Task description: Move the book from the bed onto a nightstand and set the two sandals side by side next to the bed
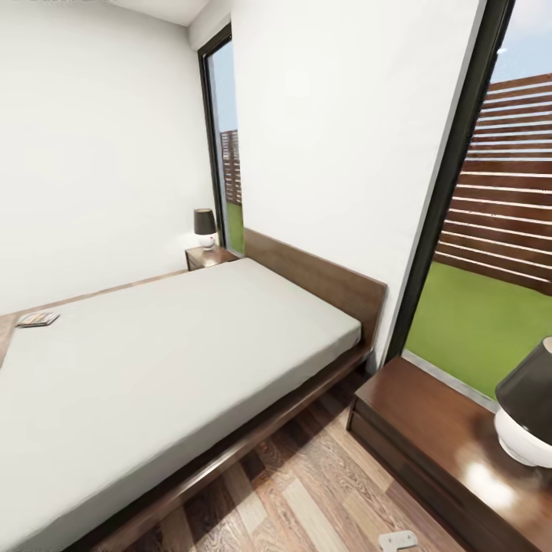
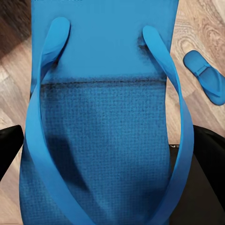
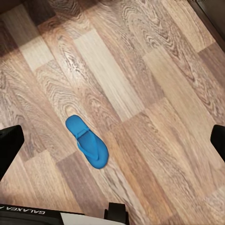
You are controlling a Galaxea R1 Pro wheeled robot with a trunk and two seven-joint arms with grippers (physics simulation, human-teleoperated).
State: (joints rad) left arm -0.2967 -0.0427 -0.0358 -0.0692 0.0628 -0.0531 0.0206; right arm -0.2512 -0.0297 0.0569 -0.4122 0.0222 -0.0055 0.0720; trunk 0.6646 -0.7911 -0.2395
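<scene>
Below, "GALAXEA" reads mirrored on the robot body (image 3: 70,216); sandal (image 3: 87,142) lies nearby — flat.

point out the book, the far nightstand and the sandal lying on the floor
book (image 1: 37,319): head view, middle of its cover, on the bed's far corner.
far nightstand (image 1: 208,257): head view, its top, below the lamp.
sandal on the floor (image 3: 87,142): right wrist view, on its strap area, midway along the sole.

A tall dark-framed window (image 1: 491,230) shows a slatted brown fence (image 1: 502,199) above green grass (image 1: 468,326). Left of this window is a plain white wall (image 1: 337,130). Below it, pale wood-plank floor (image 1: 322,491) carries a small white object (image 1: 398,540).
</scene>
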